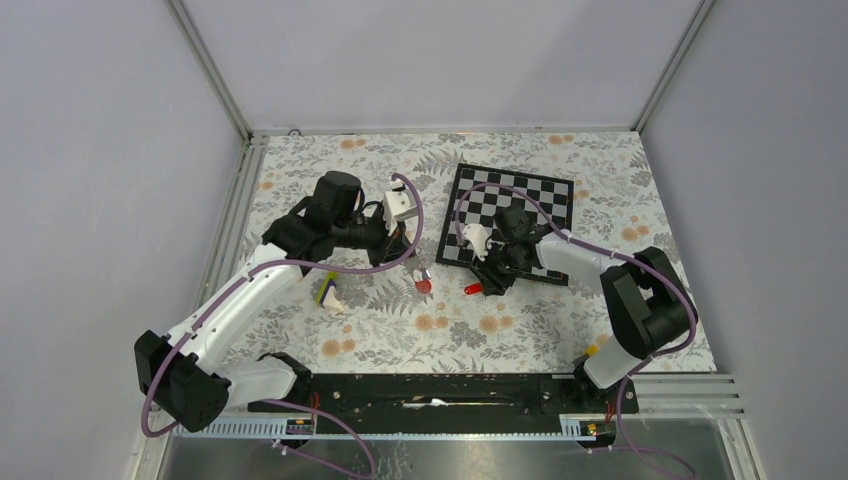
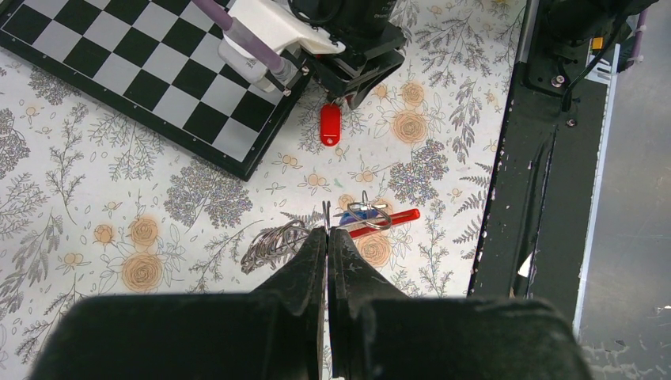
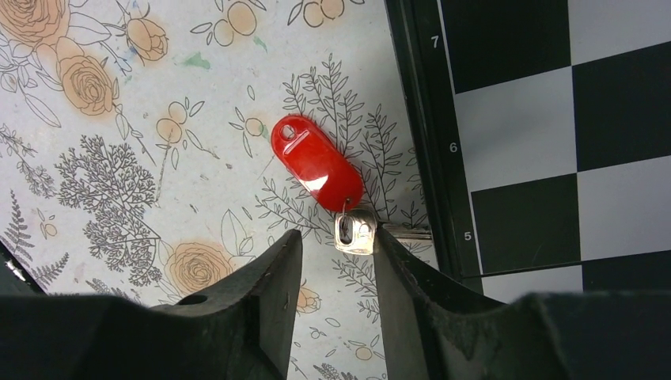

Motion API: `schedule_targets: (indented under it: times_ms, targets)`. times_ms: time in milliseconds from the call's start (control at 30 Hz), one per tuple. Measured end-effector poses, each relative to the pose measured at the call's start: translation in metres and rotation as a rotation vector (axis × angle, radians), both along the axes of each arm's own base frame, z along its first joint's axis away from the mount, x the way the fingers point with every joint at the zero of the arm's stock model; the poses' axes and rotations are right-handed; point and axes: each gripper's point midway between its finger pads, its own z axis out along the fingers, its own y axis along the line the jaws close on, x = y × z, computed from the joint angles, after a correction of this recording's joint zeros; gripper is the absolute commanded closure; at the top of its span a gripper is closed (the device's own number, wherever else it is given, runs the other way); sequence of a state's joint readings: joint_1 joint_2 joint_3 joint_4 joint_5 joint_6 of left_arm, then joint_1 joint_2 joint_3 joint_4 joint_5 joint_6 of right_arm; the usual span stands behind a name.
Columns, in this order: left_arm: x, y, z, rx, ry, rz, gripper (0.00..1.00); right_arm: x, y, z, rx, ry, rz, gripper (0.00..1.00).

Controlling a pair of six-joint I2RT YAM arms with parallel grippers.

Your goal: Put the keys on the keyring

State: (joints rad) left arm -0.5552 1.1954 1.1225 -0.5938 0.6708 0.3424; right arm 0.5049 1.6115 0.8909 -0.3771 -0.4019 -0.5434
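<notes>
My left gripper (image 2: 327,234) is shut on a thin metal piece that sticks up between its tips. It seems to belong to the keyring (image 2: 273,244), a grey loop with a red section (image 2: 389,220) just ahead of the tips. A small wire ring and the blue key tag (image 2: 356,214) lie against that red section. In the top view the keyring (image 1: 424,285) is just below the left gripper (image 1: 411,261). The red key tag (image 3: 316,162) lies on the cloth, its silver key head (image 3: 354,229) touching my open right gripper's (image 3: 336,241) right finger. The red tag also shows in the top view (image 1: 473,289).
A black-and-white chessboard (image 1: 520,200) lies at the back right; its edge (image 3: 419,119) is right beside the red key. A yellow-green and white wedge block (image 1: 328,292) sits left of centre. The black base rail (image 2: 546,158) runs along the near edge.
</notes>
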Motion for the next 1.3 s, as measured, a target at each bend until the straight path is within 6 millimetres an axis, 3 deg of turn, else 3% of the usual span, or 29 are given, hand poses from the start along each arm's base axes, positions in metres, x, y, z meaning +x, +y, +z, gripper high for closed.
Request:
schedule_targets:
  times_ms: [667, 1033, 1300]
  targets:
    - [-0.0013, -0.0002, -0.0012, -0.001, 0.004, -0.006, 1.00, 0.0027, 0.0061, -0.0062, -0.021, -0.017, 0.020, 0.76]
    - [-0.0012, -0.0003, -0.0019, 0.000, 0.006, -0.006, 1.00, 0.0046, 0.0084, -0.0069, -0.022, -0.016, 0.025, 1.00]
    - [-0.0007, -0.0006, -0.0033, 0.003, 0.010, -0.006, 1.00, 0.0042, 0.0081, -0.0001, -0.017, -0.032, 0.035, 1.00]
